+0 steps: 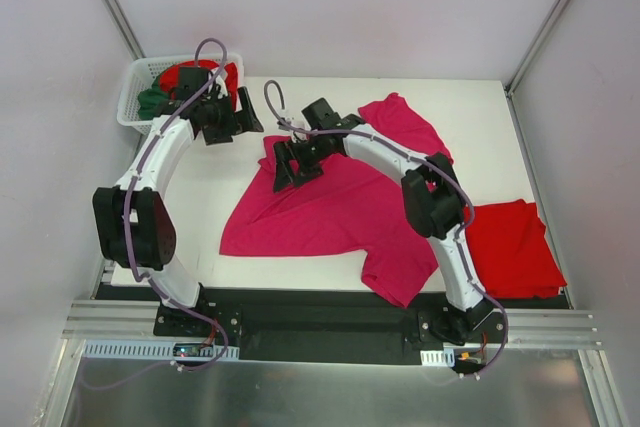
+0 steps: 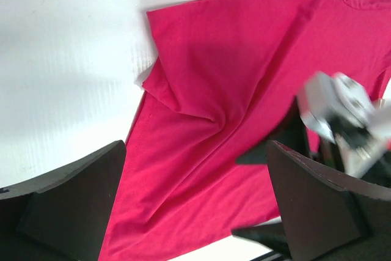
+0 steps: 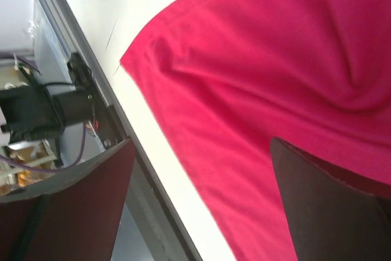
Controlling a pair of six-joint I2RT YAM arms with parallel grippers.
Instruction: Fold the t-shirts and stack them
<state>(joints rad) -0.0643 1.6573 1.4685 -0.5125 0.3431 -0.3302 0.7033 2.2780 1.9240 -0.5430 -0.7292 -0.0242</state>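
A magenta-pink t-shirt [image 1: 335, 212] lies spread and rumpled in the middle of the white table [image 1: 200, 207]. A bright red t-shirt [image 1: 515, 247] lies folded at the right near edge. My left gripper [image 1: 243, 125] hangs open above the table just left of the pink shirt's far corner, with pink cloth [image 2: 232, 90] below its fingers [image 2: 73, 206]. My right gripper [image 1: 284, 167] is open over the shirt's upper left part. In its wrist view the shirt's hem [image 3: 293, 59] runs alongside the table edge. Neither gripper holds anything.
A white lattice basket [image 1: 135, 97] stands at the far left corner with a red shirt [image 1: 190, 75] and a dark green shirt [image 1: 152, 102] in it. Grey walls close in the table on three sides. A black rail [image 1: 320, 312] runs along the near edge.
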